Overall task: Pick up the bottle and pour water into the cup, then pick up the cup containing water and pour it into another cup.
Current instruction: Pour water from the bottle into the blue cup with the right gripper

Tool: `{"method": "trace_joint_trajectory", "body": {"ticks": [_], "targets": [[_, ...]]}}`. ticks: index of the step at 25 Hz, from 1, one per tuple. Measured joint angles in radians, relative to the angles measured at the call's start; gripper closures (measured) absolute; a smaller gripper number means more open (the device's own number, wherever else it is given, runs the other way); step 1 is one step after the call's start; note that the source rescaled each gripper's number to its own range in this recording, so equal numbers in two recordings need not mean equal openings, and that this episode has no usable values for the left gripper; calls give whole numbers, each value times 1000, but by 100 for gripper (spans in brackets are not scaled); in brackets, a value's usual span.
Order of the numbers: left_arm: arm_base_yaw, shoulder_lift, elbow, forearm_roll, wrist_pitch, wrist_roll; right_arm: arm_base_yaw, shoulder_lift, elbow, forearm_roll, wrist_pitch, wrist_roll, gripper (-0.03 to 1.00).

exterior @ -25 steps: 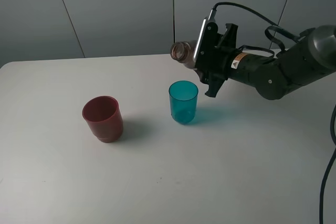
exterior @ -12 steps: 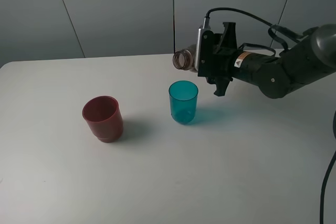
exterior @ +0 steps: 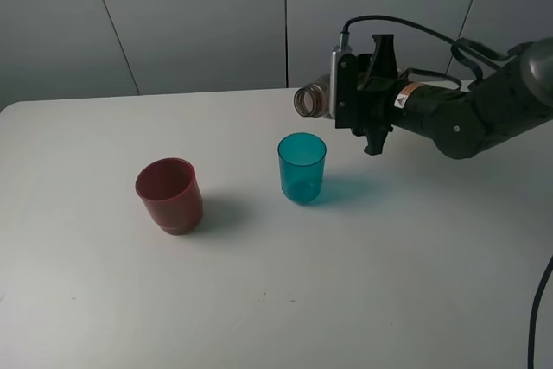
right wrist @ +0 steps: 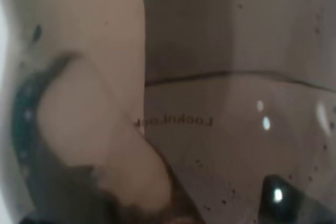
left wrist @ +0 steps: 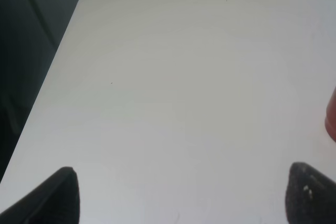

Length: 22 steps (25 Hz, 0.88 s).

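Smoky brown plastic, the bottle [exterior: 308, 100] lies almost level in the air, clamped in the right gripper [exterior: 346, 103], its open mouth facing the left side of the table [exterior: 389, 283]. Only neck and mouth show in the high view; the gripper and its wrist camera hide the body. The mouth hangs above and a little behind the teal cup [exterior: 301, 168], not touching it. That cup stands upright near mid-table; the red cup [exterior: 169, 195] stands upright well to its left. In the right wrist view the bottle [right wrist: 220, 103] fills nearly everything, blurred. The left gripper [left wrist: 184, 195] hovers low over the table, jaws wide, holding nothing, a sliver of red cup [left wrist: 332, 119] at the view's edge. A black cable [exterior: 397, 22] loops over the right arm, with grey wall [exterior: 199, 15] behind
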Motion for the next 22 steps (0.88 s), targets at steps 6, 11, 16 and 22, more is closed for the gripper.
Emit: {"method": "trace_joint_trajectory", "body": {"ticks": [6, 11, 16, 22], "targets": [[0, 0, 0, 0, 0, 0, -5, 0, 0, -8, 0, -64, 97], [0, 0, 0, 0, 0, -7, -5, 0, 0, -11, 0, -132, 97], [0, 0, 0, 0, 0, -7, -5, 0, 0, -11, 0, -165, 97], [0, 0, 0, 0, 0, -7, -9, 0, 0, -11, 0, -220, 97]]}}
